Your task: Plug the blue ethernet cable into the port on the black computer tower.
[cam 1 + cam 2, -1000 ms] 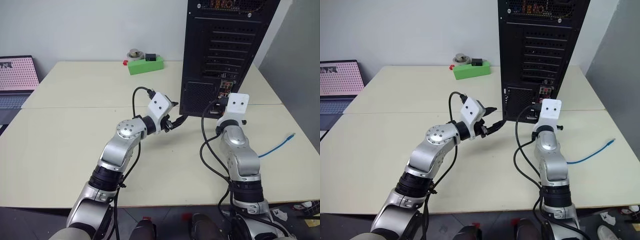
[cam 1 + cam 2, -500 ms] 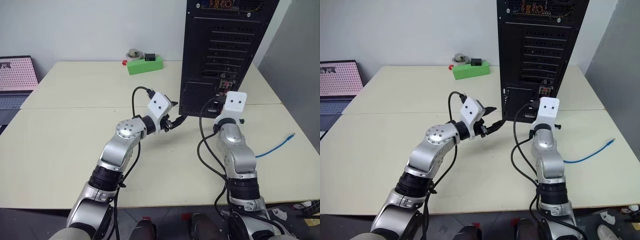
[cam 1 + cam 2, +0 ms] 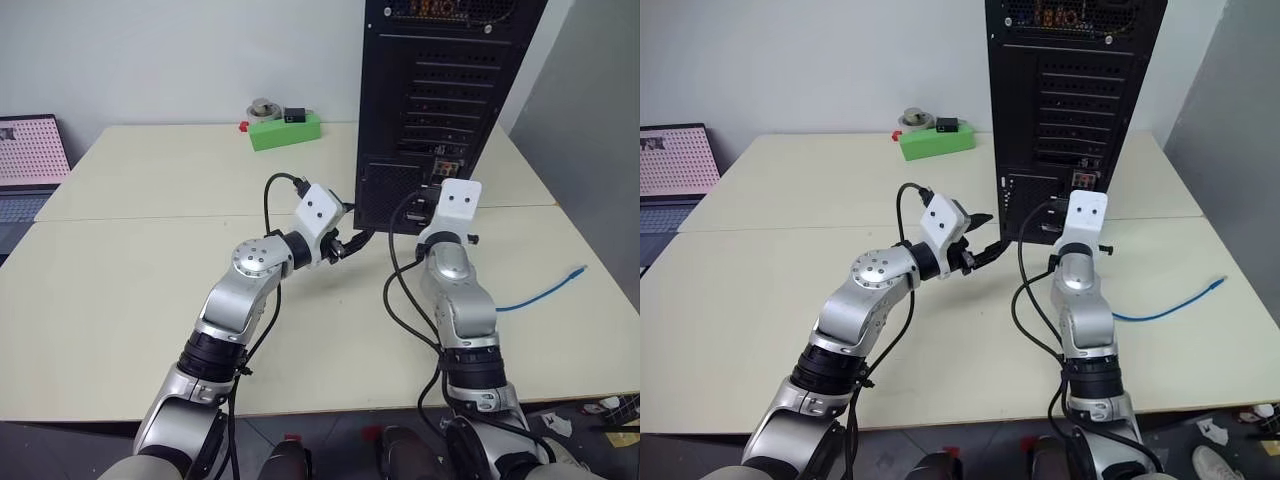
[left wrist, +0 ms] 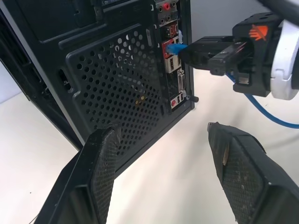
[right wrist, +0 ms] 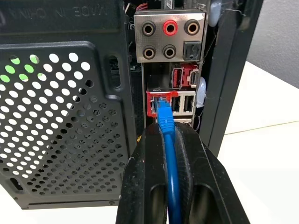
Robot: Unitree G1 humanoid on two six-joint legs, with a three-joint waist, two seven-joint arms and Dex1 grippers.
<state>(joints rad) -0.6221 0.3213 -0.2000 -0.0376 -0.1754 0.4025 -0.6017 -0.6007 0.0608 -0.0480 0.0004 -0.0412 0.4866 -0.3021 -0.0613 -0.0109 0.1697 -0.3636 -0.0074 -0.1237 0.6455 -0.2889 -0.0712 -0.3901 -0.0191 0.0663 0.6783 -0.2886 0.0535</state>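
1. Right now my right gripper has its jaws clamped on the blue ethernet cable just behind the plug, so the short stiff stub steers straight instead of flopping.
2. Plug tip sits at the mouth of the red-framed port low on the rear panel of the black computer tower; whether it has latched I cannot tell, so I judge the insertion unfinished.
3. I hold the gripper level and square to the panel because the plug only slides in along the port's own axis.
4. My left gripper hangs with jaws apart and empty, near the tower's mesh vent, kept aside so its wrist camera gives me a side look at the plug.
5. Slack cable trails over the desk toward its right edge, the free end lying there, so nothing tugs against the push.
6. Tower stands near the desk's back edge, rear panel facing me.
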